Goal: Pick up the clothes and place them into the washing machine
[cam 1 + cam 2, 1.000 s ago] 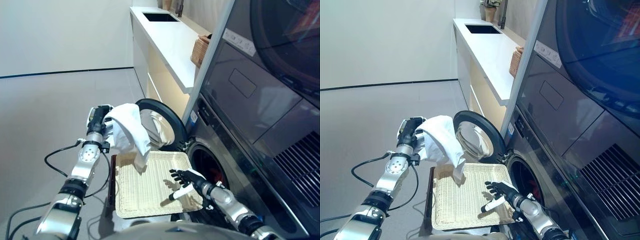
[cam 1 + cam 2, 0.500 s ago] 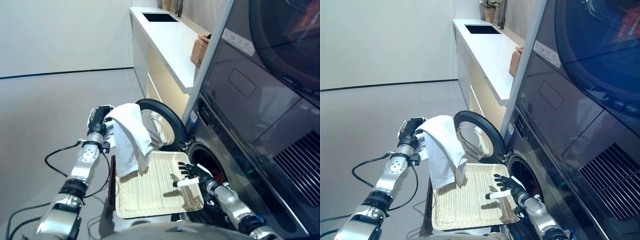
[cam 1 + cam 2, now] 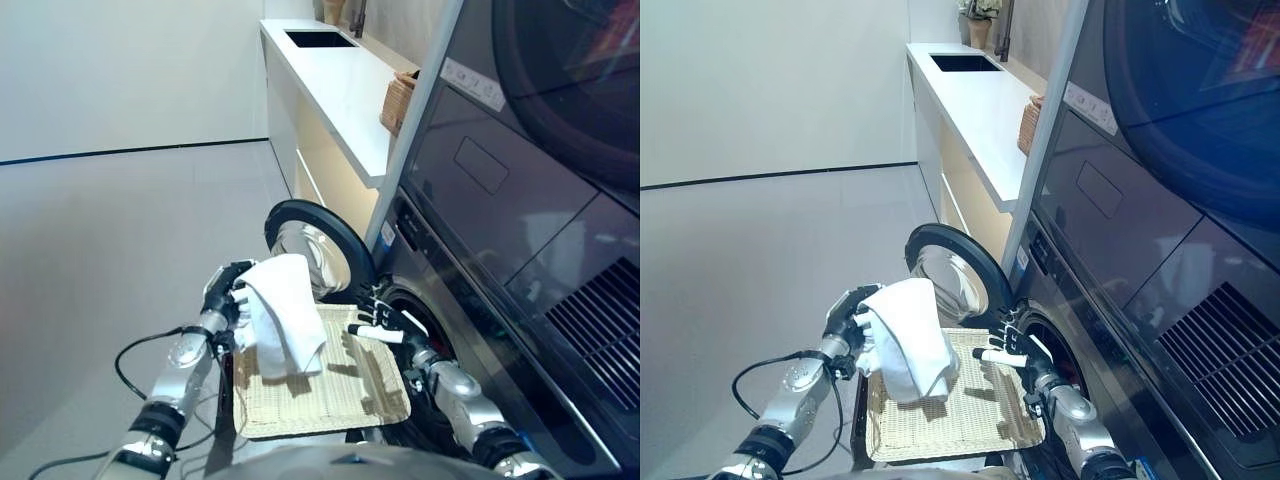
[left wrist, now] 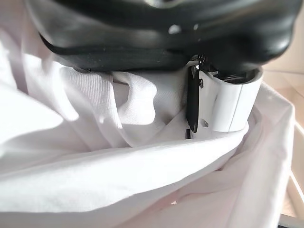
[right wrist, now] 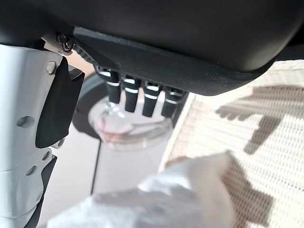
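Your left robot hand [image 3: 226, 290] has its fingers curled around a white cloth [image 3: 285, 328], holding it bunched above the woven tray [image 3: 340, 395], with its lower folds hanging just over the tray's left part. Your right robot hand [image 3: 378, 318] hovers with fingers spread and holding nothing, over the tray's far right corner, just in front of the washing machine opening [image 3: 420, 315]. The round door [image 3: 310, 245] stands open behind the cloth
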{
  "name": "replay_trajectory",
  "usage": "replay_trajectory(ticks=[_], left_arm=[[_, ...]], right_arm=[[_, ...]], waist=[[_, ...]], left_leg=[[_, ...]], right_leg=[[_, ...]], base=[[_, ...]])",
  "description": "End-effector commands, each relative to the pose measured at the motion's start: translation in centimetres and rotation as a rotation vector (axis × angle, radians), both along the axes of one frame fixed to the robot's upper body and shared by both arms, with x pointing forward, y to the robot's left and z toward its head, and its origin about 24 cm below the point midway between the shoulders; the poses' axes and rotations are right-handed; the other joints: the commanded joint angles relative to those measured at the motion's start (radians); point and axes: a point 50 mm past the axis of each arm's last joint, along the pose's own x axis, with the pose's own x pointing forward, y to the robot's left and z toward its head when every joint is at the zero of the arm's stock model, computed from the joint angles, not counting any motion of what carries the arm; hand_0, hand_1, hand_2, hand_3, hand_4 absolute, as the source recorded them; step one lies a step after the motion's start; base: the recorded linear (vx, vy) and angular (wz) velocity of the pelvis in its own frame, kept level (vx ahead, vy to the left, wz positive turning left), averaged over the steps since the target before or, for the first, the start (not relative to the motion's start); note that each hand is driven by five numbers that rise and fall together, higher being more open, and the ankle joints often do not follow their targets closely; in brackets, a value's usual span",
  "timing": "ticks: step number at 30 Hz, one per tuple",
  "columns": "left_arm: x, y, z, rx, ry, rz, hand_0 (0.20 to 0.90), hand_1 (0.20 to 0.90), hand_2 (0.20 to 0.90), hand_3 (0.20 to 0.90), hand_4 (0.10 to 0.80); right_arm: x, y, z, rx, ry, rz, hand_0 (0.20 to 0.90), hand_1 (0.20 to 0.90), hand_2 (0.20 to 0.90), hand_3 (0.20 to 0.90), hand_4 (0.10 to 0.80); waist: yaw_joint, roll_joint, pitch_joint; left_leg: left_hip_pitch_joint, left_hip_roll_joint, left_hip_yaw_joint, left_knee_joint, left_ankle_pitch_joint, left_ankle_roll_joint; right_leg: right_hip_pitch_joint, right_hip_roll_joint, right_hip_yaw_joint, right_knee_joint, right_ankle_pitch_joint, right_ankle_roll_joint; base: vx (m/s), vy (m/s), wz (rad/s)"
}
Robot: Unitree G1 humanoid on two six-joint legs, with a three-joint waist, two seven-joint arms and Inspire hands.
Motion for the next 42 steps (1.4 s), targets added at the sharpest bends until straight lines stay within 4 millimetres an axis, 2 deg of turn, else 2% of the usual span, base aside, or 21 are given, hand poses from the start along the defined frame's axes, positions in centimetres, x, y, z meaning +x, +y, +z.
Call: replay_trajectory(ticks=[1, 8, 12, 21, 31, 39, 42], left_arm=[[4.1, -1.9, 5.0, -0.132, -0.253, -0.076, 0.2, 0.2, 0.2, 0.2, 0.3], [4.1, -3.5, 4.3, -0.175, -0.217, -0.133, 0.2, 0.2, 0.2, 0.2, 0.3], [5.1, -5.0, 5.3, -0.143, -0.246, -0.194, 0.2, 0.2, 0.2, 0.2, 0.3], [6.5, -6.4, 7.4, -0.072, -0.33, -0.274, 0.2, 0.2, 0.2, 0.2, 0.3], [7.1, -6.5, 8.1, -0.042, -0.357, -0.288, 0.2, 0.2, 0.2, 0.2, 0.3], [7.3, -6.1, 7.9, -0.007, -0.352, -0.291, 0.2, 0.2, 0.2, 0.2, 0.3], [7.3, -5.2, 7.6, 0.037, -0.342, -0.279, 0.2, 0.2, 0.2, 0.2, 0.3]], right_arm=[[3.9, -0.1, 3.3, 0.066, -0.202, -0.026, 0.9, 0.9, 0.9, 0.9, 0.8], [3.8, 0.9, 2.7, 0.115, -0.161, -0.01, 0.9, 0.9, 0.9, 0.9, 0.8], [4.4, 2.1, 2.6, 0.132, -0.154, 0.017, 0.9, 0.9, 0.9, 0.9, 0.8], [5.4, 4.2, 3.6, 0.168, -0.182, 0.107, 0.9, 0.9, 0.9, 0.9, 0.8], [5.8, 5.7, 4.3, 0.197, -0.206, 0.193, 0.9, 0.9, 0.9, 0.9, 0.8], [5.6, 5.9, 4.6, 0.209, -0.211, 0.235, 0.9, 0.9, 0.9, 0.9, 0.8], [5.6, 5.1, 4.5, 0.152, -0.213, 0.232, 0.9, 0.9, 0.9, 0.9, 0.8]], waist=[[0.016, 0.004, -0.05], [0.012, -0.001, -0.052], [0.009, -0.001, -0.054], [0.001, 0.0, -0.059], [-0.003, 0.001, -0.061], [-0.005, 0.002, -0.061], [-0.007, 0.002, -0.062]], left_leg=[[-0.031, 0.04, -0.055, -0.007, 0.003, -0.057], [-0.031, 0.043, -0.052, -0.007, 0.002, -0.058], [-0.031, 0.047, -0.05, -0.007, 0.003, -0.06], [-0.031, 0.048, -0.049, -0.007, 0.003, -0.063], [-0.029, 0.051, -0.047, -0.007, 0.004, -0.066], [-0.029, 0.051, -0.044, -0.007, 0.003, -0.066], [-0.031, 0.051, -0.043, -0.007, 0.003, -0.066]], right_leg=[[0.058, -0.094, -0.014, 0.022, -0.039, 0.096], [0.053, -0.09, -0.009, 0.02, -0.038, 0.094], [0.051, -0.088, -0.007, 0.019, -0.037, 0.093], [0.054, -0.087, -0.007, 0.017, -0.038, 0.093], [0.05, -0.084, -0.002, 0.016, -0.037, 0.092], [0.049, -0.083, 0.002, 0.015, -0.038, 0.091], [0.046, -0.083, 0.005, 0.015, -0.036, 0.092]], base=[[0.0, 0.0, 0.0], [0.0, 0.0, 0.0], [0.0, 0.0, 0.0], [0.0, 0.0, 0.0], [0.0, 0.0, 0.0], [0.0, 0.0, 0.0], [0.0, 0.0, 0.0]])
